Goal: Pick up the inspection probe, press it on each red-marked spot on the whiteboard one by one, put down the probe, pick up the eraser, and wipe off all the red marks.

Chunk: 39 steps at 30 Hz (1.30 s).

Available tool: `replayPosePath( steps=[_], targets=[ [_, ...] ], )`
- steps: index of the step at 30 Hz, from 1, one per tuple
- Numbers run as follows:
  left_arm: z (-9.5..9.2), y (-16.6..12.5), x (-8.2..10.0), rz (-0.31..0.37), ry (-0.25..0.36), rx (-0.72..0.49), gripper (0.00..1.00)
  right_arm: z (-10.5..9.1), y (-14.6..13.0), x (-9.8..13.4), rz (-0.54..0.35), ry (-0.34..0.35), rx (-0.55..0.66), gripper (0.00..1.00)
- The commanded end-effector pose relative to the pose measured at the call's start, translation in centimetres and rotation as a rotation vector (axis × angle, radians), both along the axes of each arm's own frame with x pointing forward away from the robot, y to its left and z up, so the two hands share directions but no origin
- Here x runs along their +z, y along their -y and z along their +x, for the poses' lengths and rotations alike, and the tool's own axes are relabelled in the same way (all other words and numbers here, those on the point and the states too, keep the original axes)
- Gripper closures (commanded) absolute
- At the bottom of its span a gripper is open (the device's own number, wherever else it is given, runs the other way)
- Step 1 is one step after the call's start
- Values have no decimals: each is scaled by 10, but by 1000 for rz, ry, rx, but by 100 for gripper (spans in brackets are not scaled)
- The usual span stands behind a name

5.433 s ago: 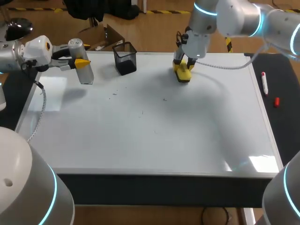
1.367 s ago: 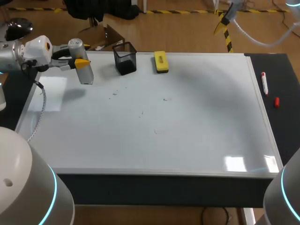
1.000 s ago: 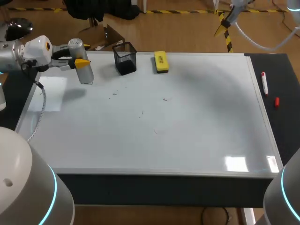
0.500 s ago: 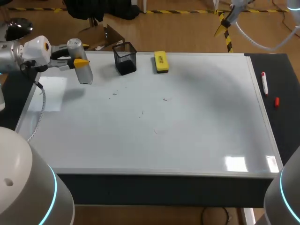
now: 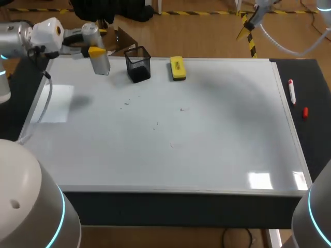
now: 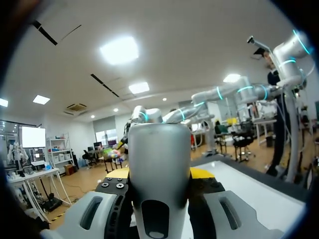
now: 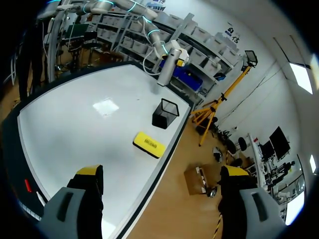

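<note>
Probe (image 5: 102,65) shifted; one eraser (image 5: 177,68), one cup (image 5: 138,65).

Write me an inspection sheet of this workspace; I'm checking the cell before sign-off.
Surface: whiteboard, no red marks seen, few faint dark specks.
Job's things: inspection probe held over the far left corner; eraser lying at the far edge.
Clutter: black mesh cup beside the eraser; red marker and small red cap on the dark strip right of the board.
End effectors: left end effector shut on the probe; right end effector open, empty, raised.
Cables: cable hanging over the board's left edge.
Surroundings: hazard tape and a cardboard box on the floor beyond the far edge; a person standing by other robot arms.
</note>
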<state>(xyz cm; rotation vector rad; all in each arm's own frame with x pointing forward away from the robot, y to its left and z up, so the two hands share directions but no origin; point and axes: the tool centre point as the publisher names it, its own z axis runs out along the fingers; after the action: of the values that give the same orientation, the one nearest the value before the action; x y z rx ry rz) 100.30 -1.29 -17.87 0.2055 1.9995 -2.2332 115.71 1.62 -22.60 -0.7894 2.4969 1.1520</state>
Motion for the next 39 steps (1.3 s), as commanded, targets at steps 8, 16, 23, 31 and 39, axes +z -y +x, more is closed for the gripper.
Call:
replayPosePath(
  steps=[8, 16, 23, 31, 39],
  targets=[
    [21, 40, 24, 8, -41, -76, 100, 0, 0, 1, -5, 0, 1, 0],
    [34, 70, 28, -5, -48, -119, 100, 0, 0, 1, -5, 0, 1, 0],
    [55, 86, 26, 14, -67, -139, 100, 0, 0, 1, -5, 0, 1, 0],
    [77, 101, 17, 24, -113, -144, 100, 0, 0, 1, -5, 0, 1, 0],
    [93, 107, 7, 21, -113, -139, 100, 0, 0, 1, -5, 0, 1, 0]
  ],
)
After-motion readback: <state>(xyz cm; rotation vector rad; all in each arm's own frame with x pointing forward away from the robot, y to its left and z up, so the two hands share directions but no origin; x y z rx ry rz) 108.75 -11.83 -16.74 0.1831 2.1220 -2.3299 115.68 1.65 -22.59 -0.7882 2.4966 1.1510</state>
